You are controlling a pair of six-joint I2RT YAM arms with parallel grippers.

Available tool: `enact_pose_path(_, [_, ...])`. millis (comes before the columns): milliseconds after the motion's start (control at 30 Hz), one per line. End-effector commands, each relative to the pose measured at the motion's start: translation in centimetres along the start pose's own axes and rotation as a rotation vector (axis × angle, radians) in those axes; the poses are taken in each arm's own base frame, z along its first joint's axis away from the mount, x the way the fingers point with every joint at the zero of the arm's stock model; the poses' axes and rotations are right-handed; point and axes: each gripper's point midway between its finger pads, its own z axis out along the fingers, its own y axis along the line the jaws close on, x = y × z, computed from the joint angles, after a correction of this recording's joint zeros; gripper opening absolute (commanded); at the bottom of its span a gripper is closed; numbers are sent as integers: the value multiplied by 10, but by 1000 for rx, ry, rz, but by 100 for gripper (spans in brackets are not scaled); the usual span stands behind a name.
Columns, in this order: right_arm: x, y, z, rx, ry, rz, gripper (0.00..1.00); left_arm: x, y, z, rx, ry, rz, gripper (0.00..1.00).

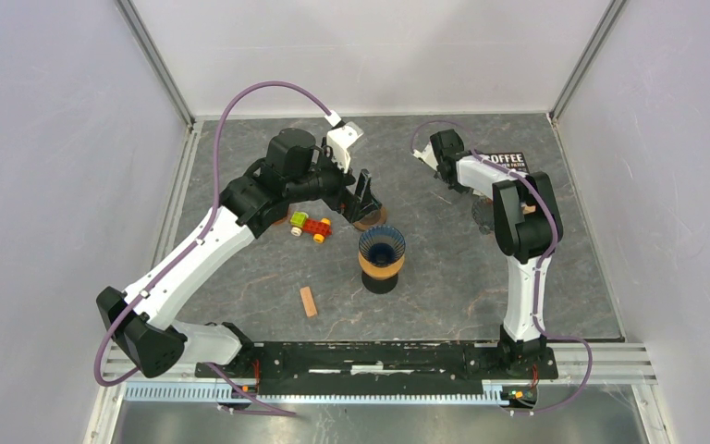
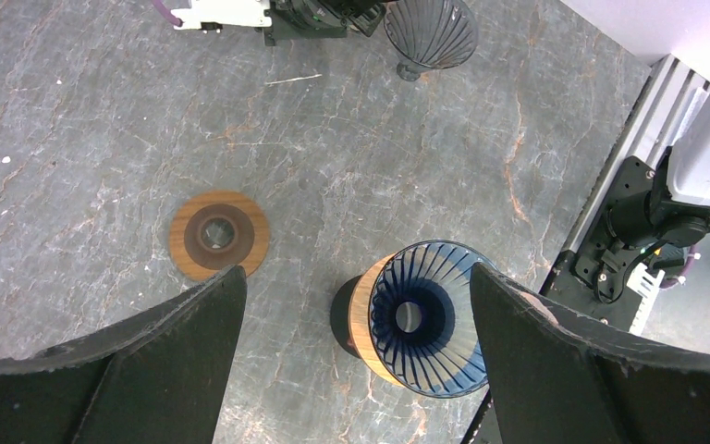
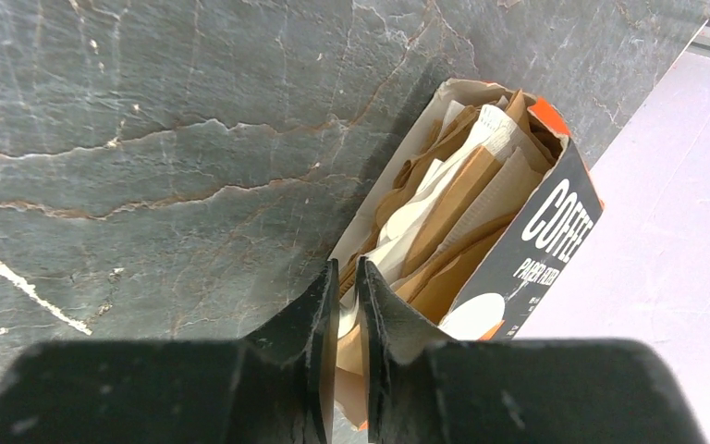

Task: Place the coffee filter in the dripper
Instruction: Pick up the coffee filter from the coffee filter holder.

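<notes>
The blue ribbed dripper (image 1: 382, 250) stands on its wooden-collared base mid-table. The left wrist view shows this dripper (image 2: 421, 319) from above with nothing inside. My left gripper (image 1: 364, 196) hovers behind it, open wide (image 2: 356, 273), and holds nothing. At the back right lies the black coffee filter box (image 1: 504, 161). In the right wrist view the box (image 3: 545, 231) is open, and brown and white paper filters (image 3: 453, 185) fan out of it. My right gripper (image 3: 342, 266) has its tips in the box mouth, jaws almost together, with a filter edge in the slim gap.
A round wooden disc (image 2: 219, 235) lies on the stone top behind the dripper. A second, grey dripper (image 2: 430, 32) lies near the right arm. A toy car (image 1: 312, 226) and a small wooden block (image 1: 308, 302) sit left of centre. Walls enclose the table.
</notes>
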Motion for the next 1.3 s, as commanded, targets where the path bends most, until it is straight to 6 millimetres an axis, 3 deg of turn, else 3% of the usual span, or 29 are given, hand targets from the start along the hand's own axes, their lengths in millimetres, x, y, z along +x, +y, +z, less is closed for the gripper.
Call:
enact_pose_path(0, [-14,-22,-14,35,-54,42,17,-15,-5,-8,23,-60,50,96])
enact_pose_path(533, [-49,-18,-54,-128,-253,168,6,-17,-5,-9,21,-64,53,96])
enact_pose_path(667, [-47,-19,-60,-130,-262,176,6,-16,-5,-8,21,-63,53,96])
enact_pose_path(800, [-35,-17,-54,-122,-227,168,5,-17,-6,-10,24,-65,54,96])
enact_pose_path(1100, [-61,39,-68,-419,-369,162,2,-16,-6,-12,23,-64,54,96])
enact_pose_path(1267, [-64,47,-76,-479,-424,146,1,-15,-5,-14,21,-63,84,96])
